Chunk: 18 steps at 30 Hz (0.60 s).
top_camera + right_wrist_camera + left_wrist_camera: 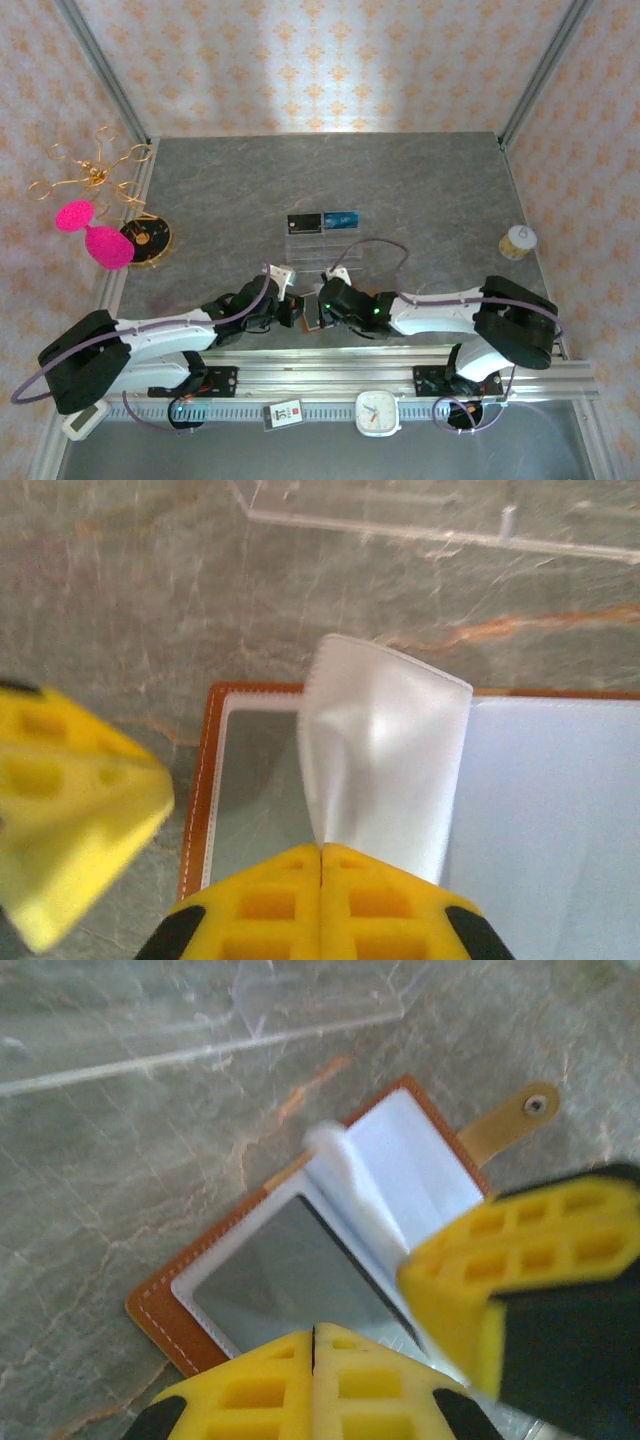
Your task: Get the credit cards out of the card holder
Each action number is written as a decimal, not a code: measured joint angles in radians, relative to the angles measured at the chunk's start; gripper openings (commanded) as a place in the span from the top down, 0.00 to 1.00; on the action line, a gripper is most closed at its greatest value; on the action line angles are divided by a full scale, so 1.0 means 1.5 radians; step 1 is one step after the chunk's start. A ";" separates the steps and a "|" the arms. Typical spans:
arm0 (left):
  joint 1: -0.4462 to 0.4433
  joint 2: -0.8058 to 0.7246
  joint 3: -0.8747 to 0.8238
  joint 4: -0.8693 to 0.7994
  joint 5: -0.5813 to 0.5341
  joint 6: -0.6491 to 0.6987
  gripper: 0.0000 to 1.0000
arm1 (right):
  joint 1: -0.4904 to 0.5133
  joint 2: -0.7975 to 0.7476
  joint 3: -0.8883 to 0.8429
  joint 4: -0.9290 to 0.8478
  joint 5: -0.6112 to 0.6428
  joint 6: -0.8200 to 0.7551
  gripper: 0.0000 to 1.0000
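1. Card holder (308, 312) lies open on the table (430, 190), close to the near edge, between my two hands.
2. In my left wrist view the card holder (290, 1280) shows its brown stitched rim, its clear inner pockets and its snap tab (515, 1120), which sticks out to the far right.
3. My left hand (292, 308) comes at it from the left. The yellow pads of my left hand (313, 1338) are pressed together with no gap, right at the holder's near edge. I cannot tell whether a pocket is caught between them.
4. My right hand (325, 308) comes in from the right. In its own view my right hand (321, 858) is closed on one clear sleeve (385, 740) of the card holder (250, 780), and the sleeve stands up bowed above the open pages.
5. The right fingers sit over the holder's middle, and a blurred left finger (70, 800) shows just left of the brown rim.
6. The black credit card (304, 222) and the blue credit card (341, 219) lie side by side on the clear tray (322, 238), farther back at the table's middle, well apart from the holder.
7. The tray's clear edge (200, 1050) runs across the table just beyond the holder, and shows again as a pale rim (440, 530).
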 measured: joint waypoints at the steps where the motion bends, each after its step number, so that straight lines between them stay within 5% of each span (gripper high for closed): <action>1: -0.002 0.005 0.000 0.002 0.004 -0.001 1.00 | -0.006 -0.004 -0.005 0.008 -0.006 0.007 1.00; 8: -0.024 0.101 0.036 0.054 0.035 -0.001 1.00 | -0.010 -0.049 -0.043 0.023 0.004 0.070 0.72; 18: -0.052 0.287 0.155 0.106 0.090 0.000 1.00 | -0.010 -0.213 -0.101 -0.023 0.097 0.115 0.71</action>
